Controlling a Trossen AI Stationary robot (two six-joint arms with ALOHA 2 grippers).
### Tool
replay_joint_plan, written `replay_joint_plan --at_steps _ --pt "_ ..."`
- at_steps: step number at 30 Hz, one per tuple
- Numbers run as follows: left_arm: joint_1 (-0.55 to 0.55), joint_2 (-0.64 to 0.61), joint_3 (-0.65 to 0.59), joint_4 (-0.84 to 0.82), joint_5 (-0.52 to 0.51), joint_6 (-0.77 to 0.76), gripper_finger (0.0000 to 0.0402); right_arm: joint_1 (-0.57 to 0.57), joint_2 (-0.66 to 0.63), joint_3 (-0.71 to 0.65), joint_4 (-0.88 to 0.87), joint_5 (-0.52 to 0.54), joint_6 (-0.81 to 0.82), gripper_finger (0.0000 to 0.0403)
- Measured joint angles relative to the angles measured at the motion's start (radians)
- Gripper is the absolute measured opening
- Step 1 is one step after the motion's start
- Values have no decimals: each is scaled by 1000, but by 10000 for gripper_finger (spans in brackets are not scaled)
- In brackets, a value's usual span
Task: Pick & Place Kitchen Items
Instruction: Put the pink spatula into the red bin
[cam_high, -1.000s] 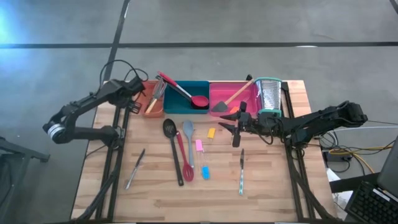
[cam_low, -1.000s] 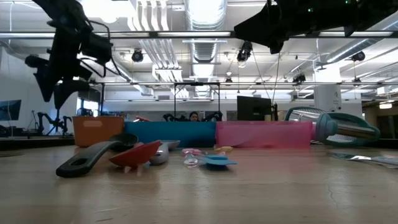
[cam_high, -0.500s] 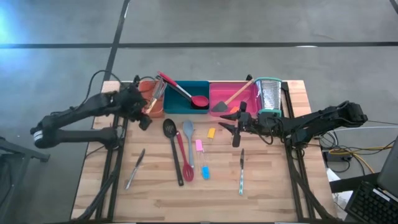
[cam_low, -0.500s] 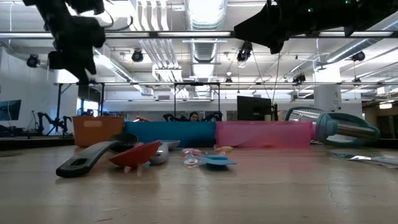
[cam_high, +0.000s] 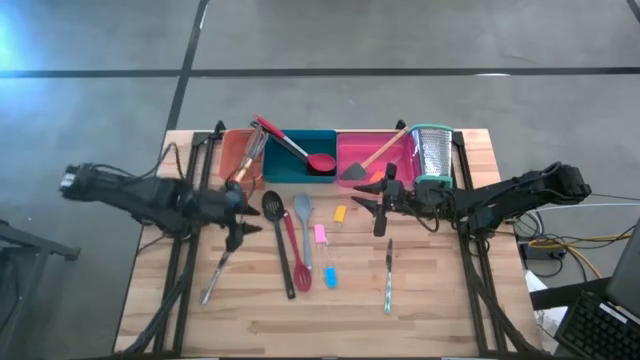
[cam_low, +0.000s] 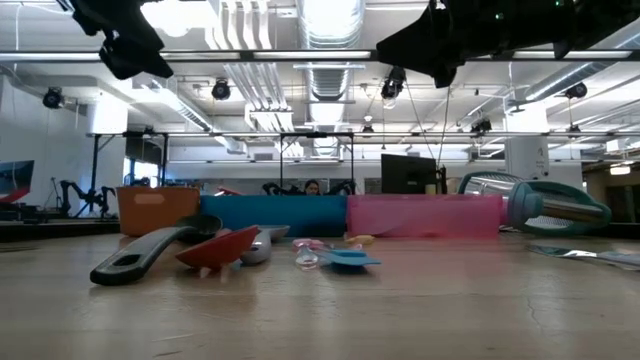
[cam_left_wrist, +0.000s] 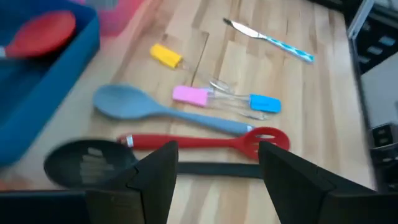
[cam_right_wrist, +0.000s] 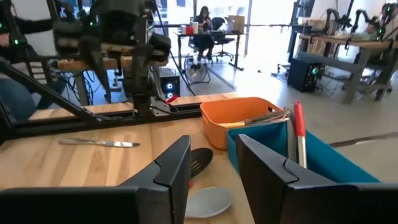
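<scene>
Several utensils lie flat on the wooden table: a black slotted spoon (cam_high: 273, 207), a grey spoon (cam_high: 302, 208), a red slotted spatula (cam_high: 297, 262), small yellow (cam_high: 340, 213), pink (cam_high: 320, 233) and blue (cam_high: 330, 278) tools, a blue-handled knife (cam_high: 388, 276) and a metal knife (cam_high: 216, 271). My left gripper (cam_high: 240, 229) hovers open just left of the black spoon; in its wrist view the open fingers (cam_left_wrist: 214, 168) frame the black handle and the red spatula (cam_left_wrist: 205, 141). My right gripper (cam_high: 376, 206) hangs open near the pink tray, holding nothing (cam_right_wrist: 212, 163).
Along the far edge stand an orange tray (cam_high: 243, 156) with metal utensils, a teal tray (cam_high: 300, 172) with a red ladle (cam_high: 318, 160), and a pink tray (cam_high: 352, 150) with a grey spatula. A box grater (cam_high: 432, 156) lies at the far right. Bare wood shows near the front edge.
My left gripper has swung from above the orange tray toward the table's near edge and rightward, turning about as it went, and now hangs beside the black spoon's head. Its fingers stay open. The utensils have not moved.
</scene>
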Motion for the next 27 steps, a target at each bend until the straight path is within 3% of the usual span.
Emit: replay_joint_plan --at_steps 5,9,14,20,27 --pt "-122 34 -79 121 -204 58 227 4 -1 17 -57 0 41 129" --pt "-129 71 -148 210 -336 90 227 9 -1 88 -276 11 84 121" --pt "-112 115 -196 287 -470 112 227 9 29 172 -591 149 282 103" --pt "-100 147 -231 392 -546 189 227 27 142 191 -588 72 364 90" --pt "-72 152 -290 529 -568 263 227 80 338 304 -603 57 279 79"
